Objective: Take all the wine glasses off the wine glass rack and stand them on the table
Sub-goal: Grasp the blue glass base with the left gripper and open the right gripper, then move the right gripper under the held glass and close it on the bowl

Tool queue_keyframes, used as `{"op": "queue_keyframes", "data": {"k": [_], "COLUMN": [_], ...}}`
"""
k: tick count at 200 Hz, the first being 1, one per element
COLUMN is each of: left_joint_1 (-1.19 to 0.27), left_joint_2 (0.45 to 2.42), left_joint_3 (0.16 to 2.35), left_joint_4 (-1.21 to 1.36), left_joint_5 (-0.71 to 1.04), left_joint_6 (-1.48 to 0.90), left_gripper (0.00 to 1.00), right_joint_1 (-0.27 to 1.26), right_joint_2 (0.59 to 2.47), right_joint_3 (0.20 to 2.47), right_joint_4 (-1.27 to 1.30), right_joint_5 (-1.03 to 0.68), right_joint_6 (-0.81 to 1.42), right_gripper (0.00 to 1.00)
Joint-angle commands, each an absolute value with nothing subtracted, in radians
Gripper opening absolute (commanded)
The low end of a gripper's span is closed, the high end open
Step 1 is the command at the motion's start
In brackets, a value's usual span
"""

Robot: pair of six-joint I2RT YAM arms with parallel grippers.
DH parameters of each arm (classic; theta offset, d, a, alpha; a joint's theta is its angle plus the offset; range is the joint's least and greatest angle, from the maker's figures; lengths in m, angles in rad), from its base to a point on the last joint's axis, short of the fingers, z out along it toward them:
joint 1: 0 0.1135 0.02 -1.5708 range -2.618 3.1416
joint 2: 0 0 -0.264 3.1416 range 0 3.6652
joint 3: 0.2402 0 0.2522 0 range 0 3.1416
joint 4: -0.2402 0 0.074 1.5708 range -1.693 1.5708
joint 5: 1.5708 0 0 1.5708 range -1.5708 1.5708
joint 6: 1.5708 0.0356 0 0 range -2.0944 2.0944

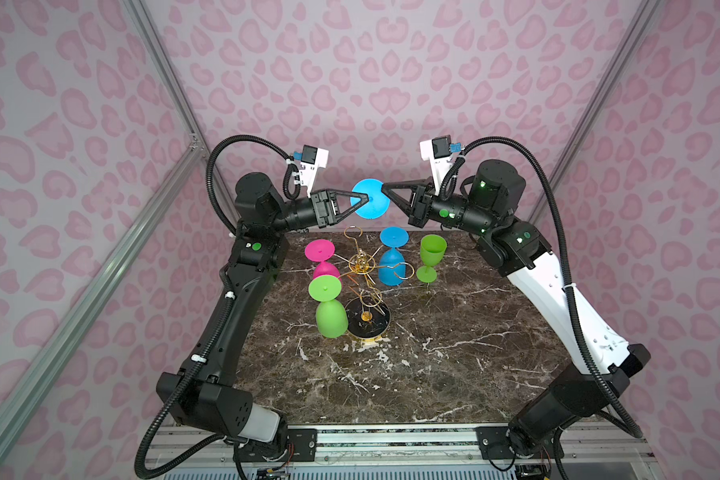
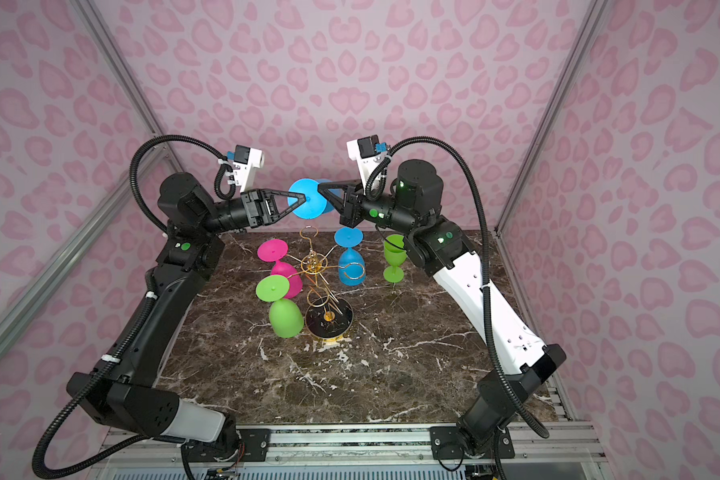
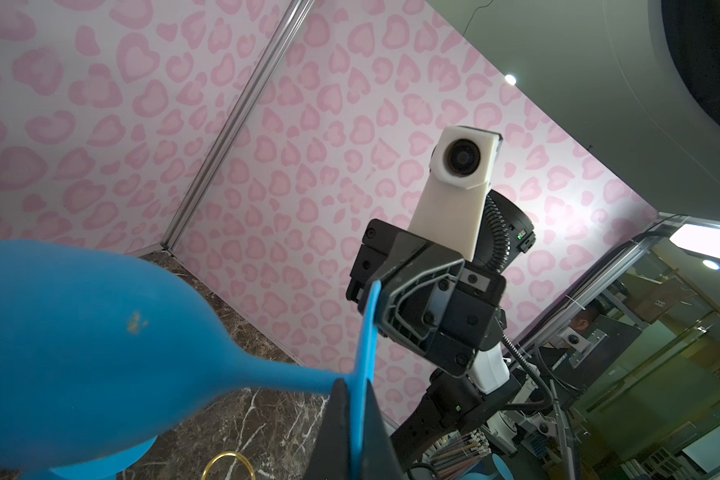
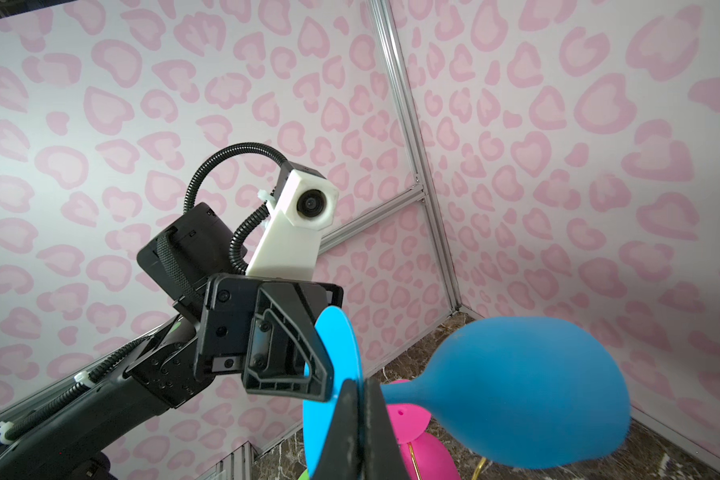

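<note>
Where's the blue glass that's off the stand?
In both top views the blue glass is aloft at the back, beyond the rack, its foot pinched by the left end effector and right end effector.

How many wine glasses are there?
5. A blue glass held aloft by the left gripper and right gripper; pink glass, green glass and second blue glass hanging on the rack; upright green glass on the table.

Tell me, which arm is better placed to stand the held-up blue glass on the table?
Probably the right. Both arms' jaws grip the blue glass by its foot, but the open marble of the table lies on the right side, by the upright green glass; the rack crowds the left.
</note>
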State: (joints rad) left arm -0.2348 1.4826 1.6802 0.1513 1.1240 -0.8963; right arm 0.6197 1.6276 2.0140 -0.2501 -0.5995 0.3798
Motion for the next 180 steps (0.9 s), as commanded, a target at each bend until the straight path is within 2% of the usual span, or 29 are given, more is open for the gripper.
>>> {"op": "queue_keyframes", "data": {"k": [1, 15, 43, 72, 102, 121, 139, 180], "left_joint_1": [-0.236, -0.236, -0.231, -0.220, -0.217, -0.215, -0.214, -0.207], "left_joint_2": [1.481, 1.480, 1.482, 1.484, 1.467, 1.464, 1.469, 1.474], "left_joint_3": [1.703, 1.707, 1.706, 1.707, 1.709, 1.713, 1.714, 1.708], "left_joint_4": [0.220, 0.220, 0.223, 0.240, 0.243, 0.250, 0.253, 0.262], "left_joint_5": [1.108, 1.100, 1.075, 1.047, 0.993, 0.970, 0.958, 0.959], "left_joint_6": [-0.904, -0.904, -0.916, -0.970, -0.975, -0.992, -1.012, -1.065], "left_gripper": [0.04, 0.04, 0.04, 0.04, 0.04, 0.04, 0.04, 0.04], "right_joint_1": [0.620, 0.615, 0.589, 0.540, 0.508, 0.509, 0.517, 0.557], "right_joint_2": [1.635, 1.629, 1.577, 1.470, 1.396, 1.399, 1.427, 1.472], "right_joint_3": [2.020, 2.019, 1.961, 1.806, 1.613, 1.536, 1.500, 1.414], "right_joint_4": [-0.253, -0.263, -0.250, -0.197, -0.065, 0.022, 0.088, 0.303], "right_joint_5": [-0.579, -0.573, -0.552, -0.497, -0.459, -0.452, -0.454, -0.445], "right_joint_6": [0.348, 0.335, 0.308, 0.232, 0.132, 0.071, 0.021, -0.078], "right_gripper": [0.00, 0.05, 0.34, 0.51, 0.79, 0.85, 0.98, 0.99]}}
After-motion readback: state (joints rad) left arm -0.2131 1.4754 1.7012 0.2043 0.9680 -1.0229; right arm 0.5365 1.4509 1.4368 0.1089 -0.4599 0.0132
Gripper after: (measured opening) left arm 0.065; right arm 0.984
